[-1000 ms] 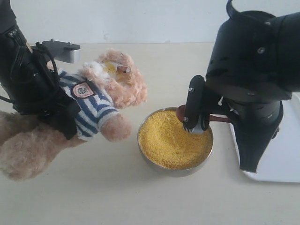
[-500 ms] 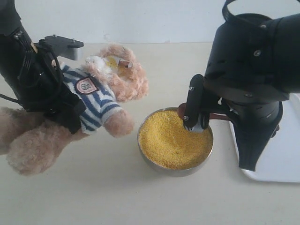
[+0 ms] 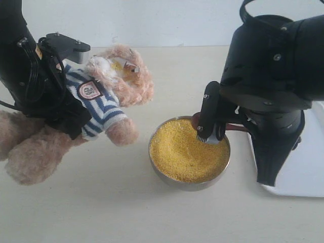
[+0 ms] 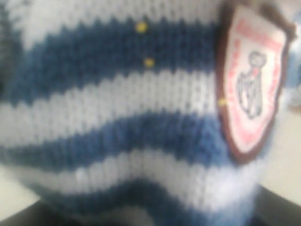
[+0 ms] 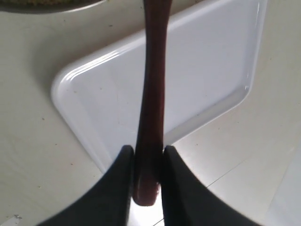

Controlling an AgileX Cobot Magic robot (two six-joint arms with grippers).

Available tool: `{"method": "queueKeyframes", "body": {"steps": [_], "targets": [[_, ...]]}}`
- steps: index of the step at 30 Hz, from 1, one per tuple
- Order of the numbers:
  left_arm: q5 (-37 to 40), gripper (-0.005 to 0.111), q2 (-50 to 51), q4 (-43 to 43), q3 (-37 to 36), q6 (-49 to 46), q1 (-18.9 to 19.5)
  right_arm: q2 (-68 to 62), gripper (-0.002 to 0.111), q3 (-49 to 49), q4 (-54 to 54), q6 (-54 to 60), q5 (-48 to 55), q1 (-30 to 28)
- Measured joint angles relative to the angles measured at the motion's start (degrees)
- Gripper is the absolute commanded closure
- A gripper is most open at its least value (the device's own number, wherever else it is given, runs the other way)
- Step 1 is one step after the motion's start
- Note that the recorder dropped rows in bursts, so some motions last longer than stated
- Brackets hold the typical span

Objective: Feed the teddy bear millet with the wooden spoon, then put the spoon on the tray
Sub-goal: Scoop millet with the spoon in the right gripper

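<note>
Above the millet (image 3: pixel 185 152), right claw (image 5: pixel 147 151) pinches the wooden spoon (image 5: pixel 154 70) (head mostly hidden); left claw (image 3: pixel 71 120), half-hidden, grips teddy bear (image 3: pixel 104 107).

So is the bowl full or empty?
Full. The yellow millet fills the metal bowl almost up to its rim.

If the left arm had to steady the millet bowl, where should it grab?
Probably the thin metal rim at the bowl's front-left arc, coming straight down, one finger inside, one outside. That arc is bare; the wooden spoon and right gripper crowd the far-right side.
</note>
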State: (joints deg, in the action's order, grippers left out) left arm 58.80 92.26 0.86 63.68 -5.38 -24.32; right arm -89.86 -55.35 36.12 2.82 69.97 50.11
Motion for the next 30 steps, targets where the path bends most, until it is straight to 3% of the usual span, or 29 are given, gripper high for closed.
{"method": "queueKeyframes", "body": {"steps": [9,25,30], "targets": [[0.0,0.103,0.0,-0.86,0.0,0.0,0.0,-1.99,0.109,0.0,3.57,0.0,0.0,5.96],[0.0,0.103,0.0,-0.86,0.0,0.0,0.0,-4.81,0.109,0.0,4.97,-0.35,-0.23,6.55],[0.0,0.103,0.0,-0.86,0.0,0.0,0.0,-4.81,0.109,0.0,5.2,-0.46,-0.23,9.16]]}}
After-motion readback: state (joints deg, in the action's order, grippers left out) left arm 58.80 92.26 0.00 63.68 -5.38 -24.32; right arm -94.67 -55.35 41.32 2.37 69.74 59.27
